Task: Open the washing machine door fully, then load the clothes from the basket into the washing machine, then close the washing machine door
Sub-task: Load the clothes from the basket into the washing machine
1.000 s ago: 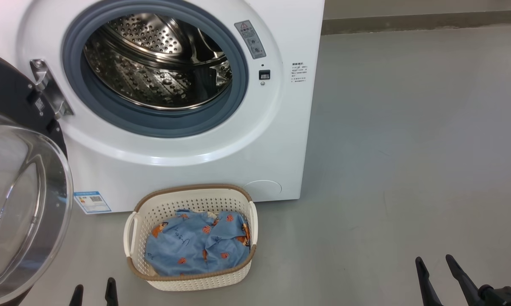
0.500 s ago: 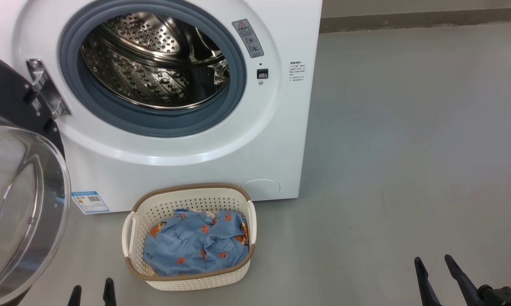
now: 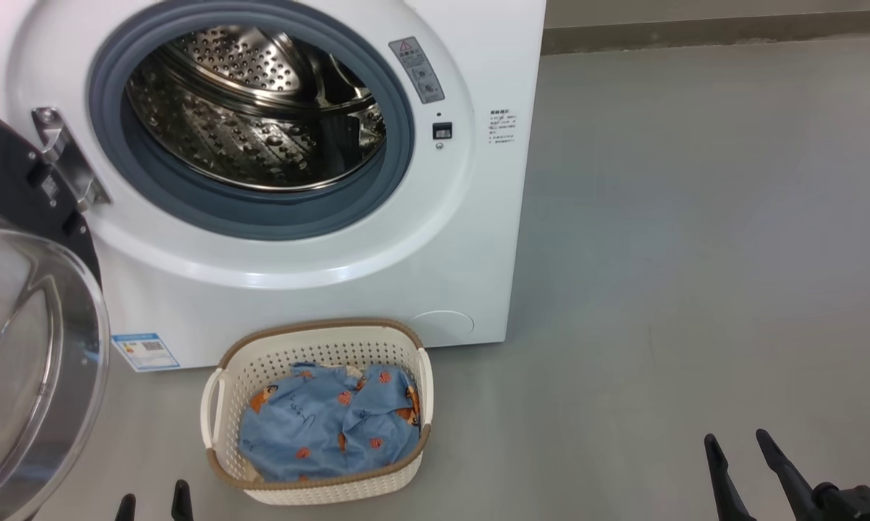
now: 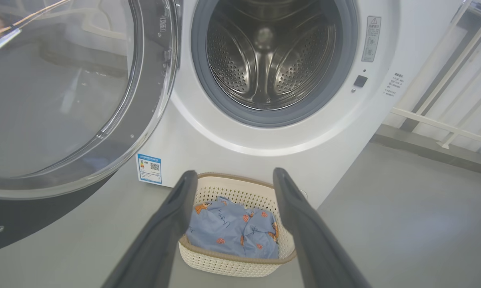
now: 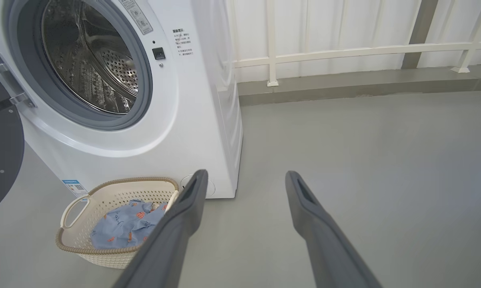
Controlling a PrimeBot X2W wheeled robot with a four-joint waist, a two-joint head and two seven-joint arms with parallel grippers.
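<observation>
Head view, supplemented by both wrist views: the white washing machine (image 3: pixel 319 289) is seen standing on a grey floor (image 3: pixel 695 253); its mouth is uncovered, so that the grey gasket (image 3: pixel 261 213) and the perforated steel drum (image 3: pixel 247 108) are exposed. The washing machine door (image 3: pixel 22 347) is swung out on a metal hinge (image 3: pixel 66 155) at the robot's left; its black rim and bulging glass bowl are turned toward the camera. A blue label sticker (image 3: pixel 145 351) is fixed low on the front panel, just beside the door's edge; a round cover (image 3: pixel 442 325) is set at the lower right corner; a grey warning label (image 3: pixel 417 69) and a small dark latch socket (image 3: pixel 442 130) are placed to the right of the mouth. The basket (image 3: pixel 319 327) is set on the floor just before the machine, below the mouth; whether it touches the panel cannot be told. The clothes (image 3: pixel 326 430) are heaped inside it, blue fabric printed with orange-red figures. In the right wrist view a white railing (image 5: pixel 344 52) on a grey kerb (image 5: pixel 364 84) is seen beyond the machine's right side. The open door is the obstacle on the left arm's side, standing just left of the left gripper (image 3: pixel 153 503); that gripper is seen low at the bottom edge, near the basket's near-left corner, its fingers pointed toward the machine, spread apart and empty; in its wrist view the basket and clothes are framed between the two fingers. The right gripper (image 3: pixel 736 438) is seen well to the right of the basket, over bare floor; its fingers are likewise spread wide and empty; in its wrist view one finger overlaps the basket's right side.
</observation>
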